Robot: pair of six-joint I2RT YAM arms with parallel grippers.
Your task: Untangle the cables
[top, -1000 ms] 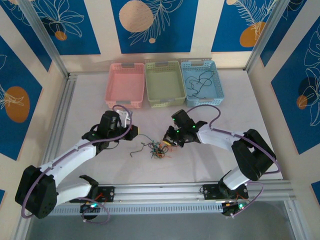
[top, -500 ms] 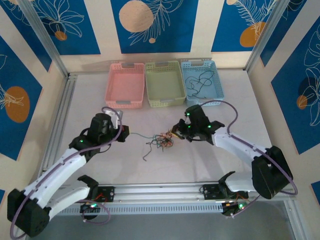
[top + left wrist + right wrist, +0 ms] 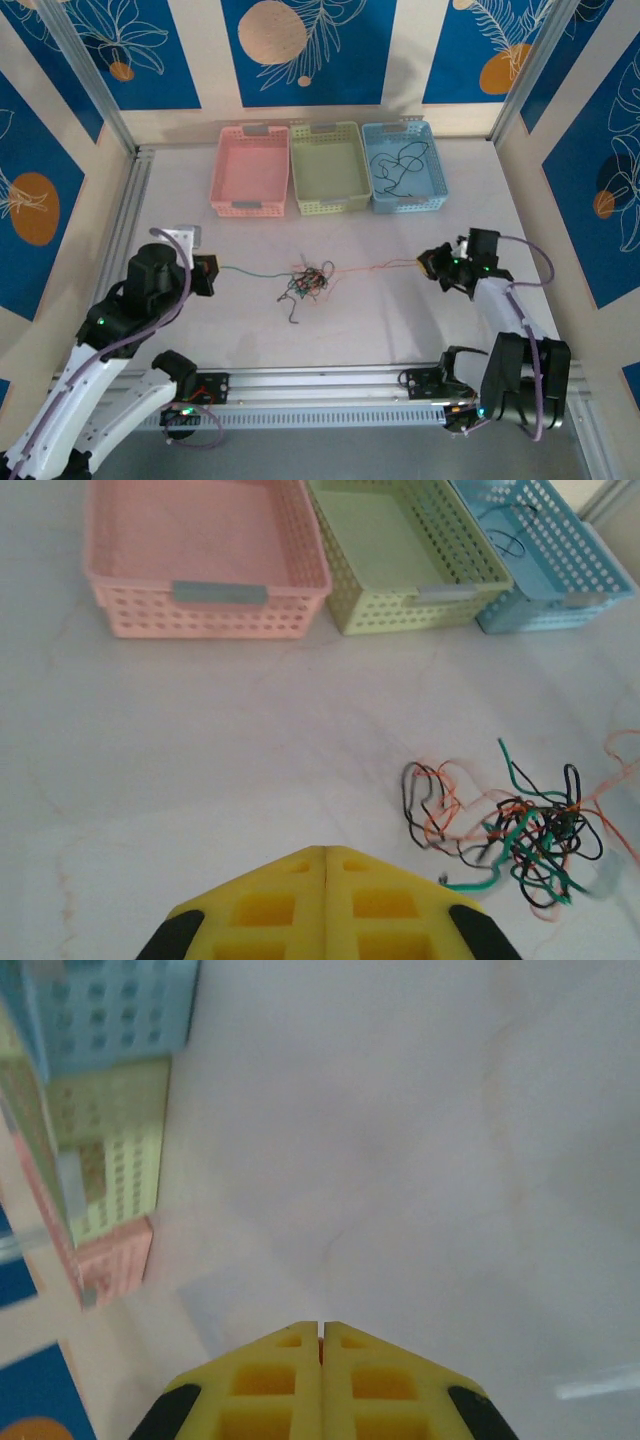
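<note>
Now both arms had swung out to the sides, and the knot of cables [image 3: 308,282] in the middle of the desk [image 3: 400,330] was pulled looser, though not yet undone. The left jaws were shut tight on a green cable [image 3: 250,270] and the right jaws on an orange cable [image 3: 380,266], each arm pointing inward with its line stretched straight toward the knot.

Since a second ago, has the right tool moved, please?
Yes: the right tool went rightward, from in front of the green basket to in front of the blue basket.
</note>
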